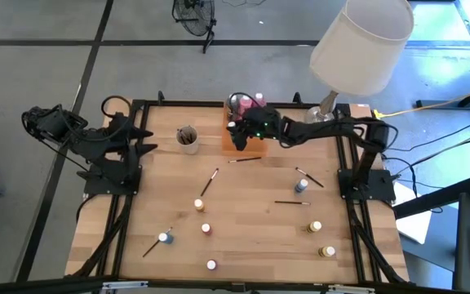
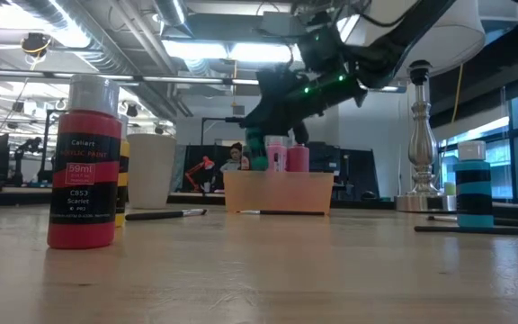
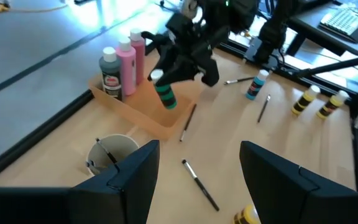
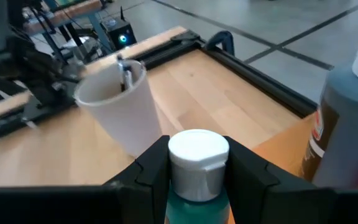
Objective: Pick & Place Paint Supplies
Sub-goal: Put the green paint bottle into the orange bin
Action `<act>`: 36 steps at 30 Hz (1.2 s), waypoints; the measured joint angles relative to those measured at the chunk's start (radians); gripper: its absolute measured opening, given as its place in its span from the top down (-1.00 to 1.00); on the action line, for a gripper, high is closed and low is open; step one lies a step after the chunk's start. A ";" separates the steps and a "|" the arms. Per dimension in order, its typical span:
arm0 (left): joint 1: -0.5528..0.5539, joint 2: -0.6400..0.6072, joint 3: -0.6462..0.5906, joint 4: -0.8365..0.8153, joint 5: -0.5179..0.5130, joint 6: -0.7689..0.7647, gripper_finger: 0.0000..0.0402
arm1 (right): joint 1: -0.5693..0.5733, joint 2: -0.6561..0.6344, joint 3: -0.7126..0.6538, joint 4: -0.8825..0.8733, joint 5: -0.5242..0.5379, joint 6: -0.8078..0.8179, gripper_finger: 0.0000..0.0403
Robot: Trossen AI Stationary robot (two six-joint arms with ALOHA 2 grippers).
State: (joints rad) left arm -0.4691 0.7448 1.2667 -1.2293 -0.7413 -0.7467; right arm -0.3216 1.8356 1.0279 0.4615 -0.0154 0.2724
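My right arm is stretched out across the far side of the table, elbow near its base and forearm reaching toward the middle of the far edge. Its wrist is bent downward, green lights glowing on it, and the right gripper (image 1: 241, 137) hangs above the table surface. Its two dark fingers (image 4: 244, 168) are clamped on either side of something held between them, pointing mostly sideways. My left arm is folded back at its own base on the opposite side, well apart from the right one. The left gripper (image 3: 197, 165) points in over the table, fingers (image 3: 138, 168) spread wide with nothing between them.
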 joint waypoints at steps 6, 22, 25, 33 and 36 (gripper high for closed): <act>0.000 -0.002 0.000 0.000 -0.041 -0.025 -0.09 | -0.005 0.052 0.000 0.026 0.003 -0.029 0.40; 0.000 -0.001 0.000 0.000 -0.098 -0.108 -0.09 | -0.013 0.128 0.001 0.162 -0.091 -0.089 0.40; 0.000 -0.001 0.000 0.000 -0.125 -0.126 -0.09 | -0.004 0.128 0.001 0.157 -0.112 -0.113 0.40; 0.000 -0.001 0.000 -0.001 -0.156 -0.157 -0.09 | 0.010 0.128 0.001 0.159 -0.182 -0.180 0.40; 0.001 -0.001 0.000 -0.001 -0.179 -0.157 -0.09 | 0.003 0.136 0.001 0.170 -0.203 -0.183 0.40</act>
State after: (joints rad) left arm -0.4683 0.7437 1.2667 -1.2302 -0.9206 -0.9042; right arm -0.3185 1.9716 1.0286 0.6316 -0.2184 0.0892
